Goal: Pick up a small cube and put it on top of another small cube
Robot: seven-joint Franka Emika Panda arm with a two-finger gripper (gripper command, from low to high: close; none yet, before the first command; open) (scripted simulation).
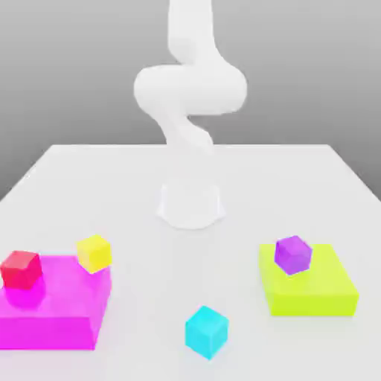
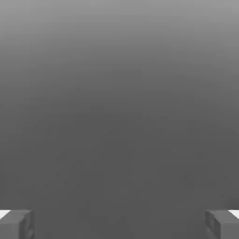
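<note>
In the exterior view, the cyan cube (image 1: pixel 206 331) sits alone near the desk's (image 1: pixel 186 178) front edge, untouched. The red cube (image 1: pixel 21 269) rests on the magenta block (image 1: pixel 52 305) on this view's left, a yellow cube (image 1: pixel 94 253) just beside it; a purple cube (image 1: pixel 292 254) tops the lime block (image 1: pixel 309 286) opposite. No containers appear. The arm (image 1: pixel 190 89) stands raised, so the reach seems not yet begun; next it must descend over the cyan cube. In the hand view, the claw (image 2: pixel 119 224) is released, fingertips (image 2: pixel 16 224) spread wide, holding nothing.
</note>
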